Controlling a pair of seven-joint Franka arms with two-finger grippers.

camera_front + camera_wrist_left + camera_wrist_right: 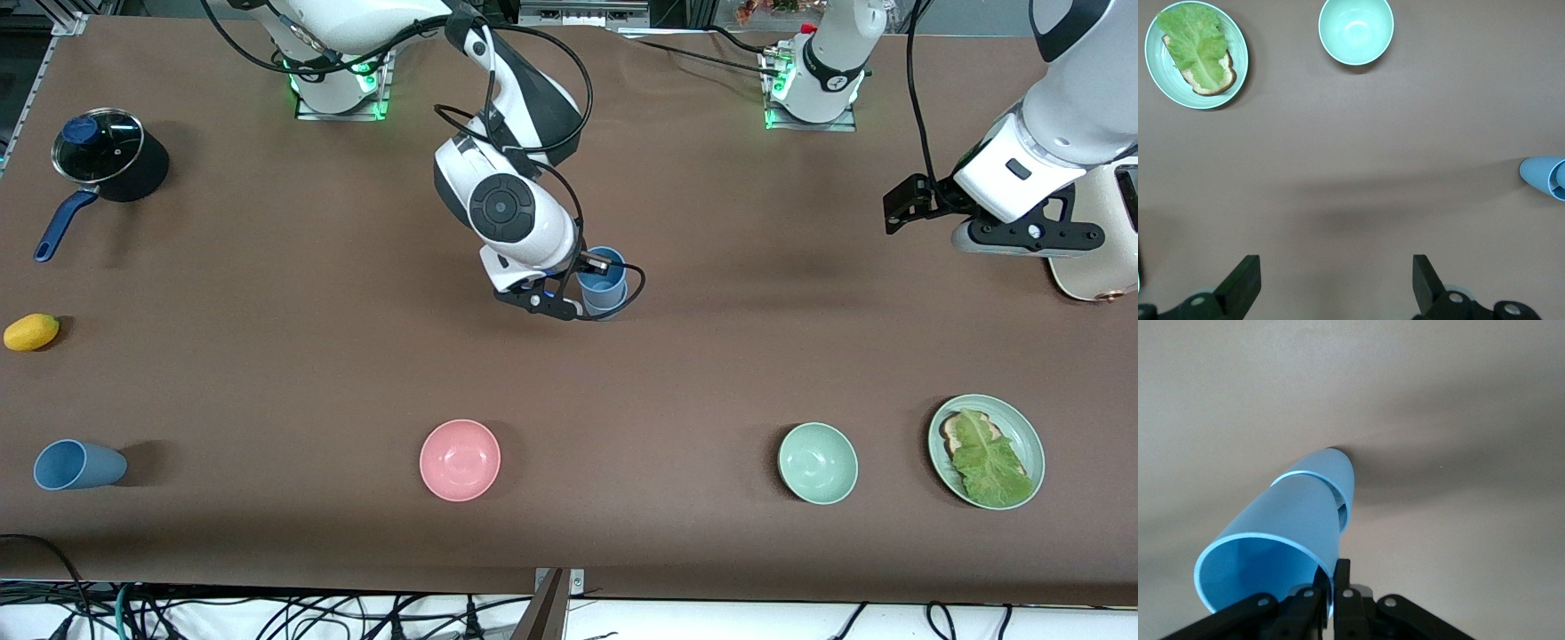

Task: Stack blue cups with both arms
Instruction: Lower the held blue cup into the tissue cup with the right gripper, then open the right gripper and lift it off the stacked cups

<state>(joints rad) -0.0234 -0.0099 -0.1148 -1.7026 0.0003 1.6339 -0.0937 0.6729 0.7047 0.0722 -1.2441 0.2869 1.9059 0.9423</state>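
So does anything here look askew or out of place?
Yes: a third blue cup stands upright near the right arm's end, apart from the stacked cups that the right claw grips by the rim.

One cup (pixel 602 271) is nested in another cup (pixel 608 300) mid-table; a third cup (pixel 78 465) stands upright toward the right arm's end.

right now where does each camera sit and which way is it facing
Front view: high across the table, facing both arm bases; shows both arms, the right gripper at two nested matte blue tumblers.
Left wrist view: on the waiting left arm, looking down past its open left gripper at the brown table, pale green bowl and lettuce toast plate.
Right wrist view: on the right arm; its fingers pinch the upper tumbler's rim.
All three share the nested tumblers.
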